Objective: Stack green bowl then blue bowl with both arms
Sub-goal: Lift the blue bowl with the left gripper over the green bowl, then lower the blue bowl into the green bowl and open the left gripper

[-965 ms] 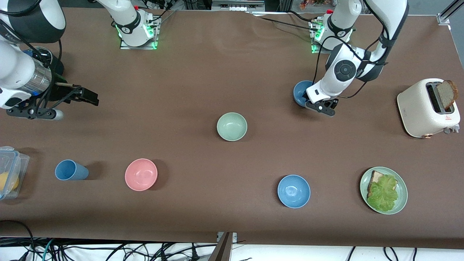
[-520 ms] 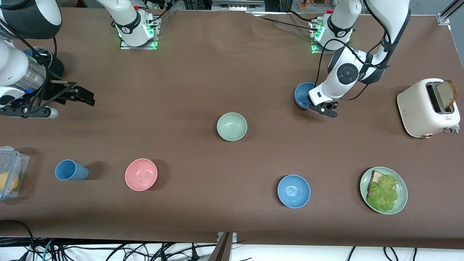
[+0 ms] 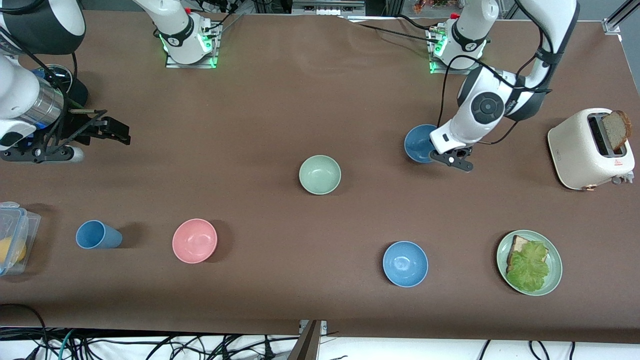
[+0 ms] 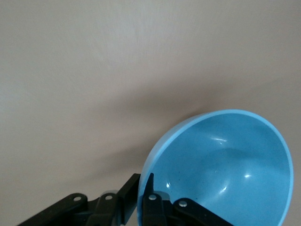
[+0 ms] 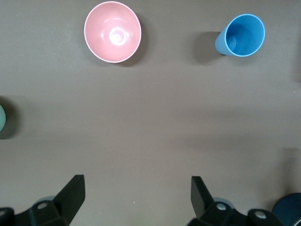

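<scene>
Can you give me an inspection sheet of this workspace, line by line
Surface: brown table, flat, no spills seen.
Job's things: green bowl alone mid-table, nothing stacked in it; blue bowl gripped by its rim, toward the left arm's end.
Clutter: second blue bowl, pink bowl, blue cup, plate with lettuce and bread, toaster with a bread slice, clear lidded container.
End effectors: left end effector shut on the blue bowl's rim; right end effector open, above bare table, waiting.
Cables: black cables along both arms and below the table edge.
Surroundings: metal equipment behind the table.
</scene>
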You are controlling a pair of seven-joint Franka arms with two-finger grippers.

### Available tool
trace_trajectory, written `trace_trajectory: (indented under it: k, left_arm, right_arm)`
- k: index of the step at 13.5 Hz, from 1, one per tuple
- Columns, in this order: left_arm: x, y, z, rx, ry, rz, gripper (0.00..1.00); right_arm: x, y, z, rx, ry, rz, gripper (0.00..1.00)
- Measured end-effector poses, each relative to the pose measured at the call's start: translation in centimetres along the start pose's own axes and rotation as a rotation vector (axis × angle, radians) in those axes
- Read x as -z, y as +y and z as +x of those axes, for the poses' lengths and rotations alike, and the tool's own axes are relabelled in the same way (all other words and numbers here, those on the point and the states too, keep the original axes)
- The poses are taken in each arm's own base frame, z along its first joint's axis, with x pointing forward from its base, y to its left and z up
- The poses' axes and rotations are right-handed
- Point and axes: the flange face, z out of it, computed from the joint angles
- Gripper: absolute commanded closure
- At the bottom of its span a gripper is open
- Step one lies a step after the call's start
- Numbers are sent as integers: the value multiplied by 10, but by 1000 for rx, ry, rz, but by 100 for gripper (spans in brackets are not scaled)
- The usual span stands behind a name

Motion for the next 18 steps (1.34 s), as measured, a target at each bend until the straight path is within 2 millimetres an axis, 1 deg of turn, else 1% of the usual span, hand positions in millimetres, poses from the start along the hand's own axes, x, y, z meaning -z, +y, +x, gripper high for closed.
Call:
trace_trajectory:
  k: [2,3,4,5,6,7,9,10,11,12,14,16,18]
  left_arm:
    - [63,14,30,28,-5,-71,100]
    - [89,23,45,41,2,-108,100]
    - [107,37,61,57,15,-146,100]
    - [118,56,77,76,27,-180,100]
    - [120,80,92,96,30,-199,100]
    - [115,108,106,114,22,-212,100]
    - [91,171,130,133,-11,-233,100]
    - [75,197,139,141,-22,-239,100]
    - [60,214,148,145,-13,-247,100]
    - [47,220,157,150,14,-261,100]
    - [26,219,169,164,48,-278,100]
    - [15,221,171,157,44,-268,100]
    - [11,224,171,148,44,-261,100]
  right_arm:
    - [0,0,0,0,0,0,1]
    - [0,0,0,0,0,0,1]
    - [0,0,0,0,0,0,1]
    - [0,0,0,0,0,0,1]
    - [0,0,0,0,0,0,1]
    - [0,0,0,0,0,0,1]
    - [0,0,0,0,0,0,1]
    - [0,0,0,0,0,0,1]
    - [0,0,0,0,-1,0,1]
    - [-1,0,0,-1,-2,0,1]
    - [-2,0,1,0,-3,0,1]
    - [-2,0,1,-1,-4,0,1]
    - [-2,0,1,-1,-4,0,1]
